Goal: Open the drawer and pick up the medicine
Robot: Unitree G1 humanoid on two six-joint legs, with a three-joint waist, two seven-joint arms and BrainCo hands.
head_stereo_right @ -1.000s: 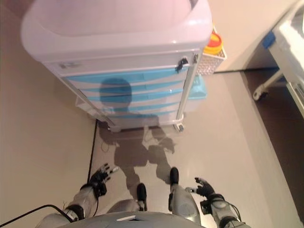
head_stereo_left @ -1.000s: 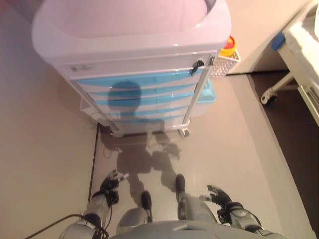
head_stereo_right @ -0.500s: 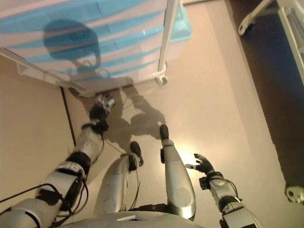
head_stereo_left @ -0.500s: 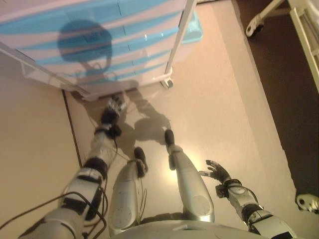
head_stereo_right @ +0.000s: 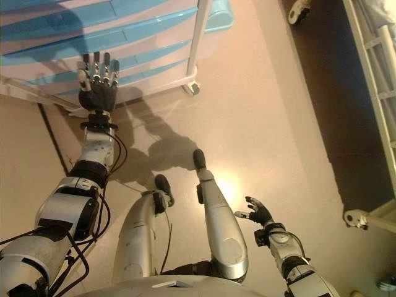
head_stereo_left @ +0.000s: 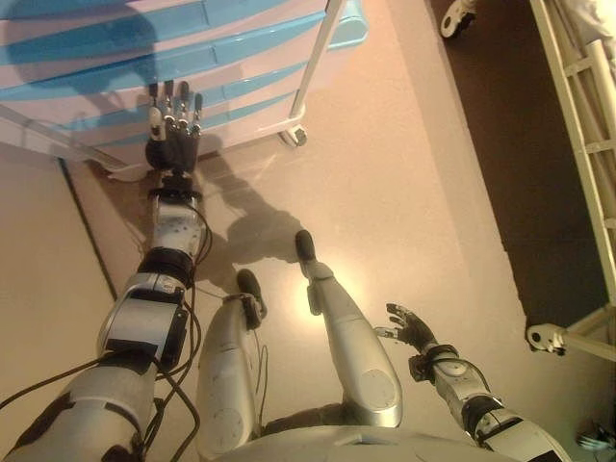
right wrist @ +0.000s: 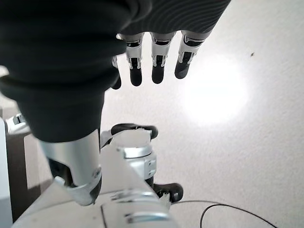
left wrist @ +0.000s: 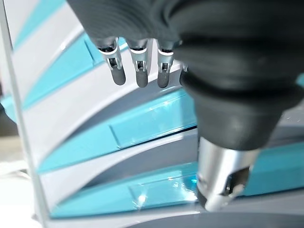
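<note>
A white cart [head_stereo_left: 173, 67] with several blue-fronted drawers [left wrist: 147, 126] stands ahead on castors; every drawer in view is closed. My left hand [head_stereo_left: 173, 135] is stretched out towards the lower drawers, fingers [left wrist: 137, 71] straight and open, a short way off the fronts and holding nothing. Low at the right my right hand [head_stereo_left: 412, 329] hangs beside my leg, its fingers [right wrist: 156, 66] relaxed and empty over the floor. No medicine shows in any view.
A blue bin [head_stereo_left: 351, 21] sits on the cart's right side by its white post [head_stereo_left: 313, 58] and castor [head_stereo_left: 296, 137]. A white bed frame [head_stereo_left: 573, 144] with wheels [head_stereo_left: 544, 337] runs along the right, over darker flooring.
The camera has tipped further down, so the cart's top has left the view. My left arm has risen and reached forward from beside my leg to the lower drawers. The right hand stays low.
</note>
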